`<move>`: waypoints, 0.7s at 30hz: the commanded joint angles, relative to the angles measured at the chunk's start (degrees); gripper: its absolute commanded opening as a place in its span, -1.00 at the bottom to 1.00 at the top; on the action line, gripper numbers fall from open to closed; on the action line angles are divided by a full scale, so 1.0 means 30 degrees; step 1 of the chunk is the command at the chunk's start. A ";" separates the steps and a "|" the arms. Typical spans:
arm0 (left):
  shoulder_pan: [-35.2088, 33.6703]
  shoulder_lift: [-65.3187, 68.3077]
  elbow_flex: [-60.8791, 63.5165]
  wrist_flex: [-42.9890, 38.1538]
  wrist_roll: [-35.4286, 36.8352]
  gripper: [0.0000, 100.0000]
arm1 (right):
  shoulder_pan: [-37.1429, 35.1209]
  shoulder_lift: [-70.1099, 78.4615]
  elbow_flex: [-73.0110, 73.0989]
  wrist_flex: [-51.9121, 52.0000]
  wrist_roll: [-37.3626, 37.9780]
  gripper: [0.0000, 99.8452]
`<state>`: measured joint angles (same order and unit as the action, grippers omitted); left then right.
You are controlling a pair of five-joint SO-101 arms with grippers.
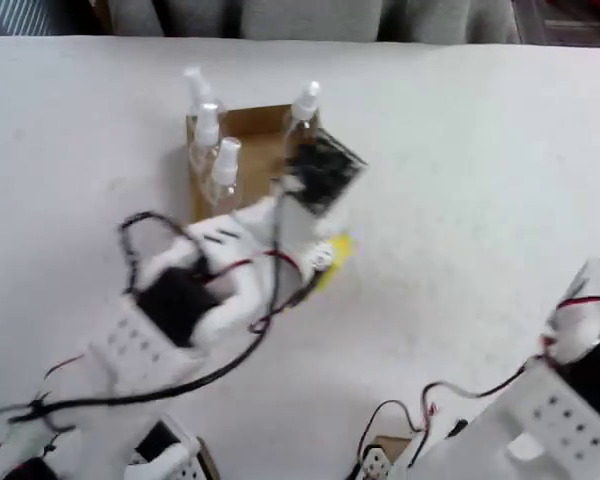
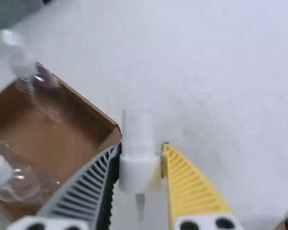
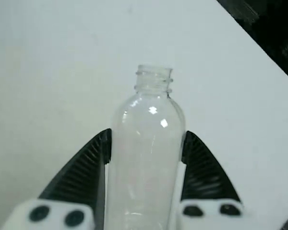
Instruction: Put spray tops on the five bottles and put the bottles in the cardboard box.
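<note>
Clamped by the left gripper is a spray top — near the cardboard box (capped bottles inside) — and by the jaws of the right gripper, an uncapped bottle.

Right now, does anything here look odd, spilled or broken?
Nothing looks spilled or broken. One oddity: the bottle gripped in the right jaws has a bare threaded neck, while the left jaws hold a loose spray top beside a corner of the cardboard box.

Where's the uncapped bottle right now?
The uncapped bottle is held in the right gripper, over bare table; that arm sits at the high view's lower right, apart from the cardboard box.
</note>
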<state>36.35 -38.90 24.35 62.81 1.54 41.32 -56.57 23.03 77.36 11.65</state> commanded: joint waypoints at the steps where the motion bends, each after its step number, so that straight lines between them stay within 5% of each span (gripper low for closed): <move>1: -0.2769 -0.2886 -0.0762 -0.1231 -0.0029 -0.96 | -0.2974 -0.2330 0.1143 -0.1656 -0.2051 -0.93; 10: -0.8103 -0.3092 -0.3897 -0.4103 0.0000 -0.96 | -1.0974 -0.6139 0.7355 -1.1267 -0.4073 -0.94; 21: -0.8894 -0.3062 -0.8645 -0.8352 0.0000 -0.96 | -2.0674 -1.2147 1.4007 -1.8916 -0.3897 -0.94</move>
<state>9.89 -46.11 4.48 44.97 1.54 -15.03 -88.57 62.86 24.88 -0.04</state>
